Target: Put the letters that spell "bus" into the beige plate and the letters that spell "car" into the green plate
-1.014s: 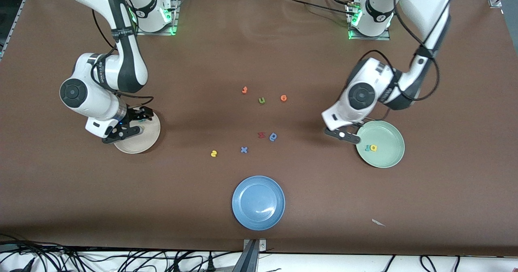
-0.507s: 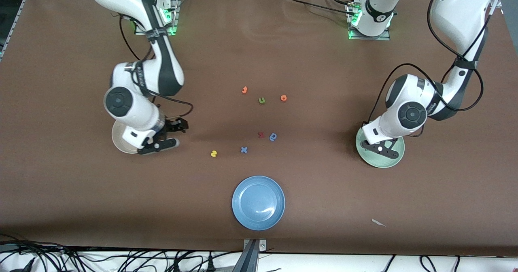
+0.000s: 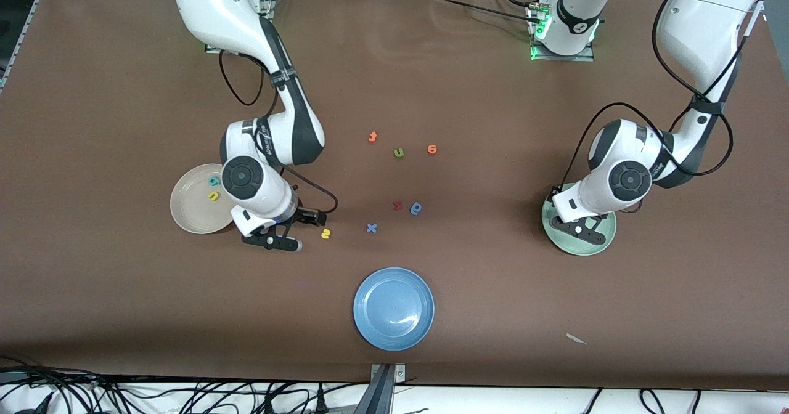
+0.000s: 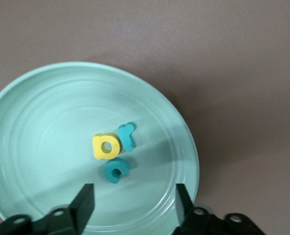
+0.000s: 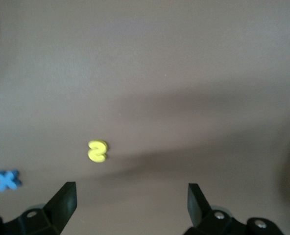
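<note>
Lying beside the wide-spread right gripper [image 3: 294,232]: yellow "s" [image 3: 325,234].

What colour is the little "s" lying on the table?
Yellow; the right wrist view shows it best.

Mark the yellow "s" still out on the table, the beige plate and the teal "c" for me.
yellow "s" [image 3: 325,234], front view, middle of the letter.
beige plate [image 3: 187,220], front view, bare floor near the rim.
teal "c" [image 4: 116,170], left wrist view, curved body of the letter.
</note>
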